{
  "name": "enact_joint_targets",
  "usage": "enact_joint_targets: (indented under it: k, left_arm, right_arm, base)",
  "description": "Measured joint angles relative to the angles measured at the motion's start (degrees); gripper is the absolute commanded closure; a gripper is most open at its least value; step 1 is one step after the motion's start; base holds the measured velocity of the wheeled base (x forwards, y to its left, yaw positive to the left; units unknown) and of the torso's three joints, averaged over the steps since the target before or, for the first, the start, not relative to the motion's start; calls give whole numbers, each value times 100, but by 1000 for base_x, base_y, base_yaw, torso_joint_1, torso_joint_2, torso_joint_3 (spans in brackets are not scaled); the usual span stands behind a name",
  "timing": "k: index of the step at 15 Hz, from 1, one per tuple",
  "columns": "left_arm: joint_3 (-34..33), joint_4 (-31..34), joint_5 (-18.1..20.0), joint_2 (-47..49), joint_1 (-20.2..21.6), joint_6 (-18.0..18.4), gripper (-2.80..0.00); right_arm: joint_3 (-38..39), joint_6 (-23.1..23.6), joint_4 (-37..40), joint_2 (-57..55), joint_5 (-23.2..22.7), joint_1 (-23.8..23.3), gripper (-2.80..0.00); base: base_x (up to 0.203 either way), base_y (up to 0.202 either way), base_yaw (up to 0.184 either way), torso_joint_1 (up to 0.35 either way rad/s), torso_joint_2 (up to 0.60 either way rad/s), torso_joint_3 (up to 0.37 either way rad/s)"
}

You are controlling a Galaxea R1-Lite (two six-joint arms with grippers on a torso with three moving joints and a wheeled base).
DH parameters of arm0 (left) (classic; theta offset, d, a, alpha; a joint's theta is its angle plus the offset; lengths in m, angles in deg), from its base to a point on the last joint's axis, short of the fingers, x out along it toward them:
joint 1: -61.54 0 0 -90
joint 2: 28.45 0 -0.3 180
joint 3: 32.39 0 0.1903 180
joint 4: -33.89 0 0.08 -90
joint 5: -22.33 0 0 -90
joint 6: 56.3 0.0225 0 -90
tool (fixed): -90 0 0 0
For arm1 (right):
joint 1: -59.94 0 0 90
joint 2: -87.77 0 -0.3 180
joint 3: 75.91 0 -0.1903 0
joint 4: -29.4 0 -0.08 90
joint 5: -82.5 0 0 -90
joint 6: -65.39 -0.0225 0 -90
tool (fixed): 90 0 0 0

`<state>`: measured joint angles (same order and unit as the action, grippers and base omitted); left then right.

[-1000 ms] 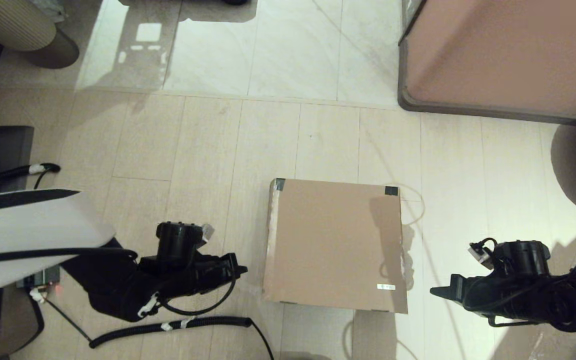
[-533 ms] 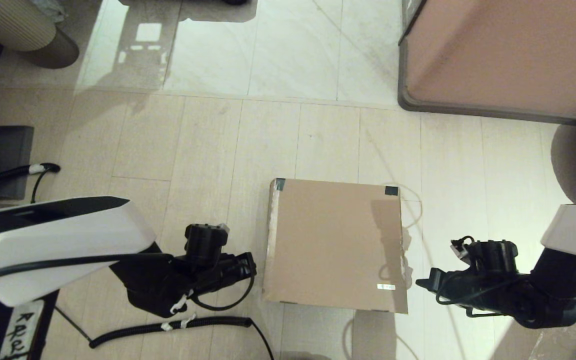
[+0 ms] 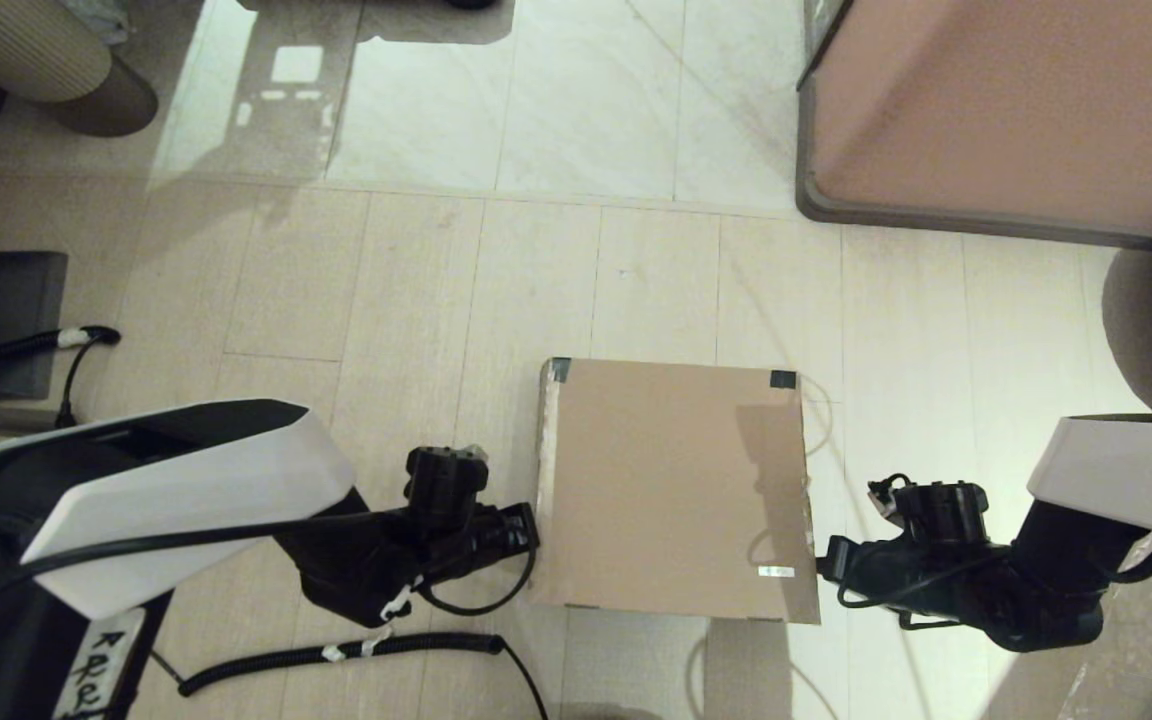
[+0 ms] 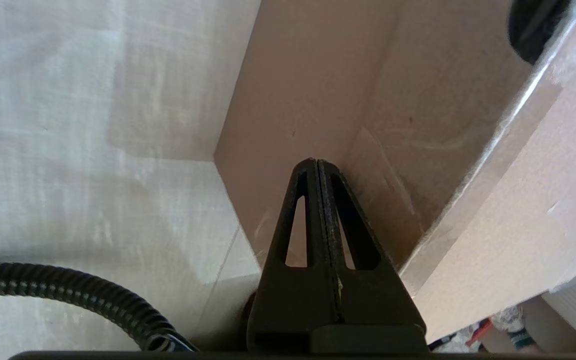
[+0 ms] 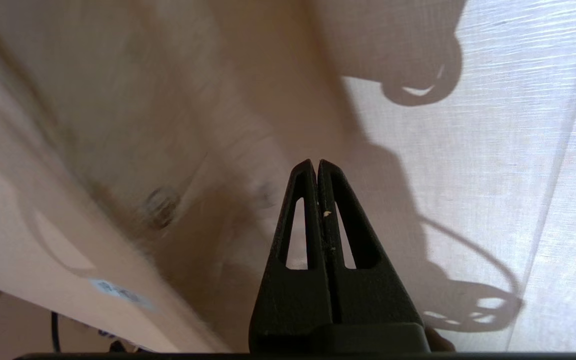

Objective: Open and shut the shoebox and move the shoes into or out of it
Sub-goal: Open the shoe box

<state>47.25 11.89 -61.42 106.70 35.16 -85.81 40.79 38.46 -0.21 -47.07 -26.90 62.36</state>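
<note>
On the pale tiled floor (image 3: 636, 280), the shoebox (image 3: 671, 490) sits lid-down between both arms. The left gripper (image 3: 526, 525), fingers pressed together and holding nothing, has its tips at the box's left wall; the right gripper (image 3: 829, 560), likewise closed and empty, sits just beside its right wall.

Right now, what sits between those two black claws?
The closed shoebox alone: in the head view the left gripper is at its one side and the right gripper at the other, both shut.
</note>
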Motion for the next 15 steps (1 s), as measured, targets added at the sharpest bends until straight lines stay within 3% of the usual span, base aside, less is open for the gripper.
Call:
enact_joint_targets:
  k: [5, 10, 15]
  left_arm:
    - [31, 0, 0, 22, -32, -15, 0]
    - [-46, 123, -15, -197, -55, -20, 0]
    - [-152, 333, 5, -658, -87, -88, 0]
  right_arm:
    - [20, -218, 7, 46, 66, 243, 0]
    - [94, -1143, 40, 413, 68, 479, 0]
    - [511, -1445, 9, 885, 27, 501, 0]
  base:
    - [0, 0, 0, 0, 0, 0]
    - [0, 0, 0, 0, 0, 0]
    - [0, 0, 0, 0, 0, 0]
